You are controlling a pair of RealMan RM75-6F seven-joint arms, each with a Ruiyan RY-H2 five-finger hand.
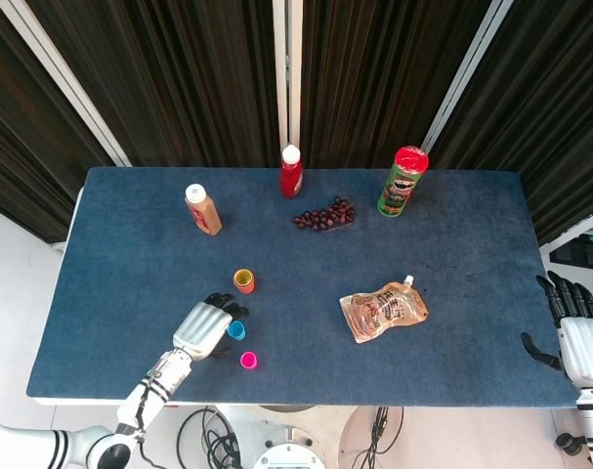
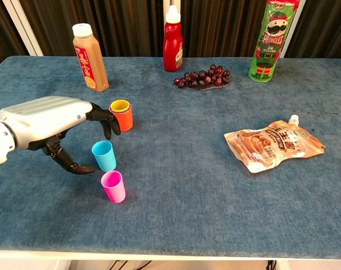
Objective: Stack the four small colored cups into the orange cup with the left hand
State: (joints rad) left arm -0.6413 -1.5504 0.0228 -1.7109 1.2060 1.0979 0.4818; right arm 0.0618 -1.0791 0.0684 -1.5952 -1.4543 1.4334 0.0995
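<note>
- Now the left hand (image 2: 46, 121) hovers empty, fingers spread, at nine o'clock of the blue cup (image 2: 104, 156).
- Orange cup (image 2: 122, 115) holds a yellow cup (image 2: 119, 105).
- Pink cup (image 2: 113, 187) stands at six o'clock of the blue.
- Right hand (image 1: 575, 326) rests open at the table (image 1: 452, 225) edge.

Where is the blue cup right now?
In the chest view, the blue cup stands upright left of centre, between the orange cup behind and the pink cup in front, beside the left hand.

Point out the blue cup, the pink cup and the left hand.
blue cup (image 2: 104, 156), chest view, on its side wall.
pink cup (image 2: 114, 187), chest view, on its side wall.
left hand (image 2: 49, 121), chest view, on its silver back.
</note>
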